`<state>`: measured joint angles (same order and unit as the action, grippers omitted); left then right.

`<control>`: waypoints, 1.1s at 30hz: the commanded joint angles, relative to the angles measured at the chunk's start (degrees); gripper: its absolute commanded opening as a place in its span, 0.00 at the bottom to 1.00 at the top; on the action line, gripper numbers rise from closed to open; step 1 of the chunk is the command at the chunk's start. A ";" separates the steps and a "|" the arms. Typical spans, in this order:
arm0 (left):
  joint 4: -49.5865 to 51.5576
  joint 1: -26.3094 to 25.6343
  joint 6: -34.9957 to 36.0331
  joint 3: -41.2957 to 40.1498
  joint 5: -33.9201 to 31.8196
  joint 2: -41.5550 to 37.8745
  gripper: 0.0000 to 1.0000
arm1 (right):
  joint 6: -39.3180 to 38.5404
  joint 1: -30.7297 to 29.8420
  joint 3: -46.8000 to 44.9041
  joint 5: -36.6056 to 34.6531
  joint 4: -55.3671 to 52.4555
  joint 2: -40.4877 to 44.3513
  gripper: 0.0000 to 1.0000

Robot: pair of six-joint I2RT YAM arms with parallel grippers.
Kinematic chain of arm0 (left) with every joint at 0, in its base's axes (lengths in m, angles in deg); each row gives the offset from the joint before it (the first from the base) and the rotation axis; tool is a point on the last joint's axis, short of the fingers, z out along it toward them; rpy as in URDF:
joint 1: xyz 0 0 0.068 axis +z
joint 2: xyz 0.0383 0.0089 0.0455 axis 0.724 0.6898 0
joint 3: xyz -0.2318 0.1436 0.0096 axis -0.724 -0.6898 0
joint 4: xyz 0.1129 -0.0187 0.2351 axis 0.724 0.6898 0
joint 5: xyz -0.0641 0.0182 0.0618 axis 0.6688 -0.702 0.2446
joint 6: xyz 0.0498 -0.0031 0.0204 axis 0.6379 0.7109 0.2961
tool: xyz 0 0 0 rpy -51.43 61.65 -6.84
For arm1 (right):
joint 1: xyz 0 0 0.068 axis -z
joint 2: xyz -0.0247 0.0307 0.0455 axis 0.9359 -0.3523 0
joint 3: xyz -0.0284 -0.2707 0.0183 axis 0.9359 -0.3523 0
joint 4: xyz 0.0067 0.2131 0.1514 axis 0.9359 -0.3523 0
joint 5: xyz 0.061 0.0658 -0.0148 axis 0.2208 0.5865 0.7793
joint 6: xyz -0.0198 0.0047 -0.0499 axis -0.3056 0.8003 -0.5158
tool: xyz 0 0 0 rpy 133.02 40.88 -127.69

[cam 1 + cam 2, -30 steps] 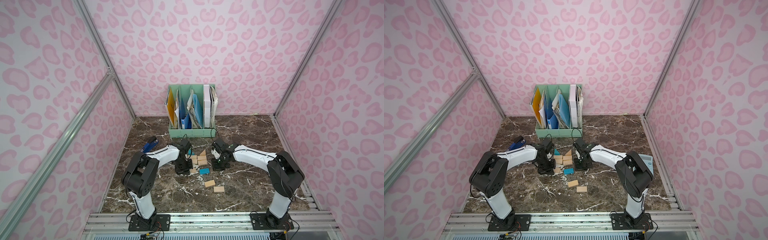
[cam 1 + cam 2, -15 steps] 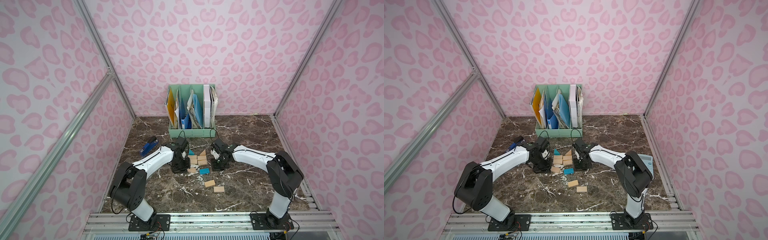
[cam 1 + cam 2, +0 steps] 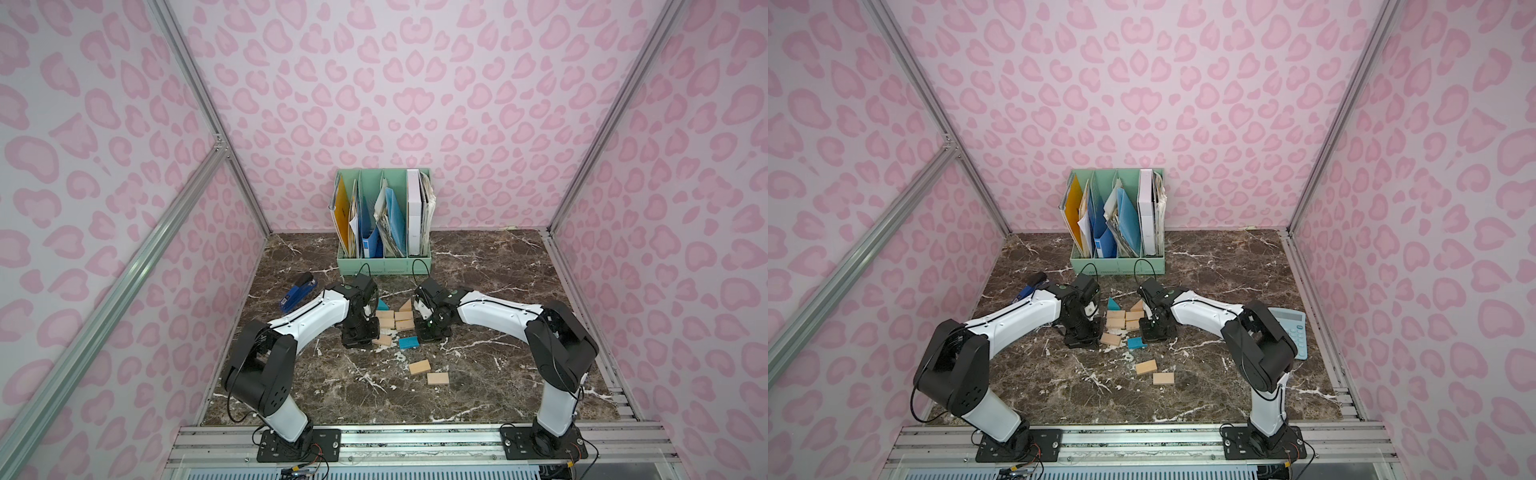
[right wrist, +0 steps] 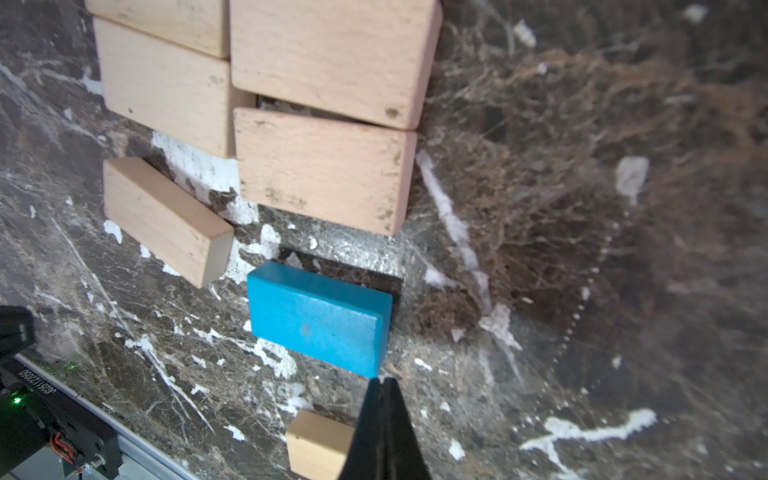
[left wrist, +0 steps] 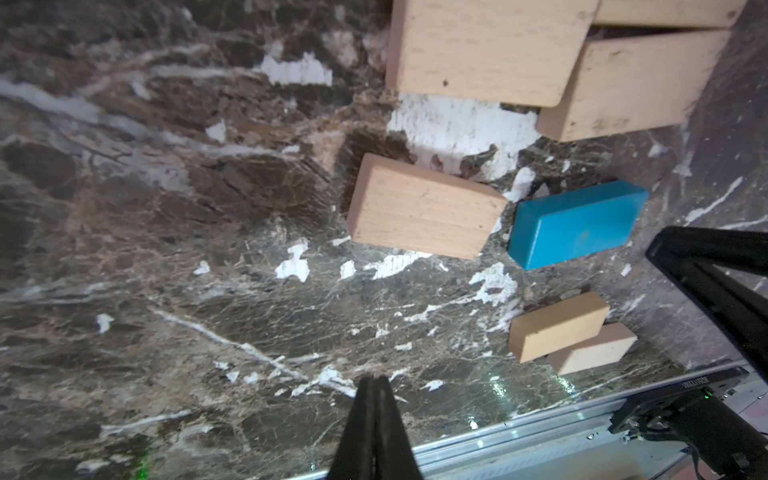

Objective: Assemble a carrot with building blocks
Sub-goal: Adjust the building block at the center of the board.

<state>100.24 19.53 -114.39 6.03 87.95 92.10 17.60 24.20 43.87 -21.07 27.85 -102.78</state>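
Left gripper point(image 5: 376, 384), fingers pressed together, stands at the left edge of the block cluster in the centre of both top views. Right gripper point(image 4: 384, 383), likewise closed on itself, stands at the cluster's right edge, its tip just beside a corner of the teal rectangular block point(image 4: 318, 318). Between them lies the part-built carrot point(image 3: 395, 320): four tan rectangles in a two-by-two grid, long edges nearly flush, with a teal triangle point(image 3: 382, 305) and a tan triangle point(image 3: 406, 306) just above. A tilted tan block point(image 3: 382, 340) and the teal rectangle lie detached just below the grid. A pair of tan blocks point(image 3: 419, 367) sits lower still, well apart. Bare marble tabletop point(image 3: 498, 365) spreads toward the lower left and lower right. The file organizer point(image 3: 384, 266) bounds the upper centre, the stapler point(image 3: 297, 291) the left, and the calculator point(image 3: 1287, 332) the right.
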 commanded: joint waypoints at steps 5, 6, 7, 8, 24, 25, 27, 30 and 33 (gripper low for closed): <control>2.34 0.22 1.26 1.04 0.27 3.10 0.00 | 0.69 -0.23 0.26 0.43 0.16 -0.47 0.00; 2.21 0.31 1.14 1.03 0.38 3.42 0.00 | 0.74 -0.30 0.21 0.52 0.16 -0.55 0.00; 2.13 0.34 1.14 1.00 0.59 3.75 0.00 | 0.75 -0.36 0.28 0.46 0.09 -0.64 0.00; 2.08 0.40 1.14 1.03 0.77 4.14 0.00 | 0.79 -0.44 0.35 0.52 0.16 -0.73 0.00; 3.60 0.66 1.95 3.23 0.62 8.43 0.08 | 1.11 -0.70 0.99 0.21 -0.19 -1.50 0.25; 3.55 0.73 1.93 3.20 0.62 8.64 0.10 | 1.01 -0.78 1.09 0.26 -0.28 -1.60 0.26; 3.46 0.75 1.93 3.18 0.62 8.92 0.16 | 0.99 -0.71 1.11 0.26 -0.37 -1.70 0.29; 3.46 0.82 1.93 3.34 0.71 9.18 0.20 | 1.03 -0.76 1.27 0.26 -0.37 -1.78 0.33; 3.44 0.90 2.01 3.53 0.80 9.28 0.25 | 0.93 -0.69 1.18 0.34 -0.46 -1.78 0.33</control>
<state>102.76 20.30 -113.10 9.11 88.21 101.19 18.78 23.48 44.62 -20.70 27.76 -104.37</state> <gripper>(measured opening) 0.246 0.330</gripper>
